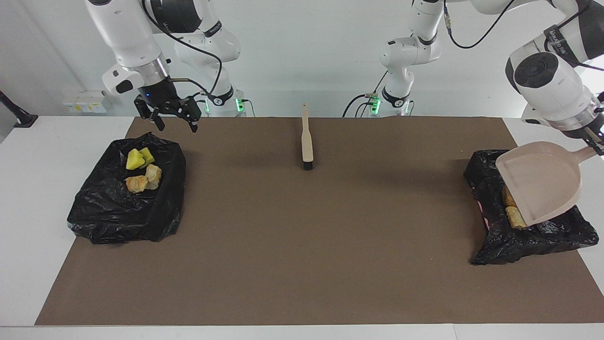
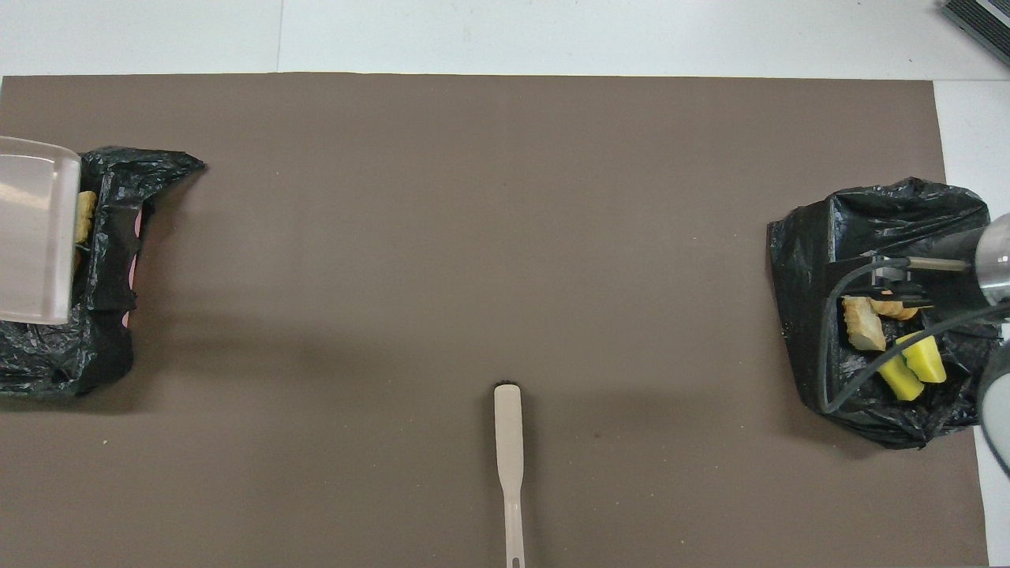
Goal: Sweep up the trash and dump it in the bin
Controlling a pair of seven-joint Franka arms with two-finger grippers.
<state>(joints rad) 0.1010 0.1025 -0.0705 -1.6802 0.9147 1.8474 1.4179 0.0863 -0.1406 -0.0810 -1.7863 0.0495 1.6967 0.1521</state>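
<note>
My left gripper (image 1: 595,144) is shut on the handle of the beige dustpan (image 1: 538,182), which hangs tilted over the black-bagged bin (image 1: 519,243) at the left arm's end. Beneath the pan (image 2: 31,229), bread pieces of trash (image 1: 512,215) peek out inside that bin. My right gripper (image 1: 174,123) is open and empty, raised over the other black-bagged bin (image 1: 108,212), which holds yellow sponge chunks (image 1: 137,159) and bread pieces (image 1: 141,181). A brush (image 1: 307,141) with a beige handle lies on the brown mat.
The brush (image 2: 509,442) lies mid-table near the robots' edge, handle toward them. The brown mat (image 1: 302,245) covers most of the white table. One bin (image 2: 805,260) sits at the right arm's end, the other (image 2: 102,315) at the left arm's end.
</note>
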